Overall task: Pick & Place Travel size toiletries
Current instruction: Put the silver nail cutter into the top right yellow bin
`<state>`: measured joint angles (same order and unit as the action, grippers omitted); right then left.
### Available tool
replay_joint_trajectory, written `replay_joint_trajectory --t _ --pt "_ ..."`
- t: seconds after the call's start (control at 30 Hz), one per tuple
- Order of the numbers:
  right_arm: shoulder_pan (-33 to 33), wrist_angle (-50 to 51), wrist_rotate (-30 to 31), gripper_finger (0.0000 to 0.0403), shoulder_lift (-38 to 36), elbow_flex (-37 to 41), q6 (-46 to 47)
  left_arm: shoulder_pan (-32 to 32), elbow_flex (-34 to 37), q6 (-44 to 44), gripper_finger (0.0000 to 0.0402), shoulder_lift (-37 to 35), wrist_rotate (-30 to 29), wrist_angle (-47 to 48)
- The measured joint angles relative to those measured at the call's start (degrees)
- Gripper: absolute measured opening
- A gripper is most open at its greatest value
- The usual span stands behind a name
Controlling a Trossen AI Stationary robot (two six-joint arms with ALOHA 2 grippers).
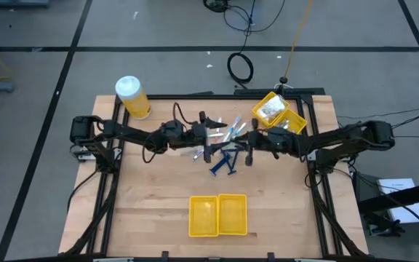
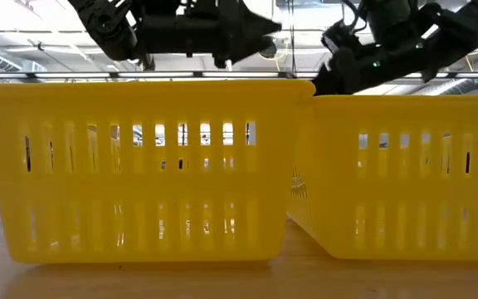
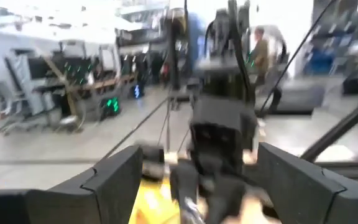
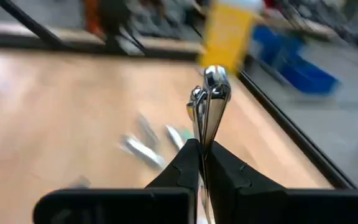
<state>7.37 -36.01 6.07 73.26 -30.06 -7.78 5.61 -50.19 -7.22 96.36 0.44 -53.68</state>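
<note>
Above the table's middle, the two grippers meet over scattered toiletries (image 1: pixel 220 145). At nine o'clock of the pile, the left gripper (image 1: pixel 208 135) hovers with fingers spread wide, empty. At three o'clock, the right gripper (image 4: pixel 201 163) pinches a small silvery piece (image 4: pixel 209 102), lifted clear of the wooden table (image 1: pixel 151 196).

Four yellow bins (image 1: pixel 217 215), one yellow jar (image 1: pixel 132 97)

mid table: arms (image 1: pixel 289 142) + toiletries (image 1: pixel 220 149) crowd | front: bins (image 1: pixel 217 215)
</note>
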Motion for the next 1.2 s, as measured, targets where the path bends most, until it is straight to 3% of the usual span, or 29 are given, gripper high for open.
replay_joint_trajectory --t 0.17,0.3,0.53,0.6,0.87,1.03,1.2 --pt "2.52 19.81 11.26 0.0005 -9.88 -0.04 2.67 -0.04 0.0 -0.45 0.0293 0.01 -4.9 7.11" --pt "5.97 37.83 21.51 0.0005 -16.89 -0.02 10.08 -0.02 0.04 -0.01 0.029 0.06 -8.32 12.41" --pt "14.75 63.46 22.43 0.0005 -24.82 0.13 26.27 -0.04 0.04 -0.03 0.0289 0.04 -8.61 14.96" --pt "16.7 64.91 21.71 0.0005 -25.6 1.15 28.45 0.09 0.04 -0.03 0.0286 0.04 -8.61 14.85" --pt "25.72 57.82 8.67 0.0005 -25.45 7.73 26.9 0.48 0.04 -0.03 0.0275 0.04 -8.61 14.99" --pt "29.97 57.22 5.68 0.0013 -25.47 9.1 26.25 0.46 0.04 0.44 0.0273 0.04 -8.58 15.45" --pt "31.48 57.23 5.73 0.0049 -25.47 9.83 28.89 0.46 0.04 0.43 0.0273 0.04 -8.56 15.97"
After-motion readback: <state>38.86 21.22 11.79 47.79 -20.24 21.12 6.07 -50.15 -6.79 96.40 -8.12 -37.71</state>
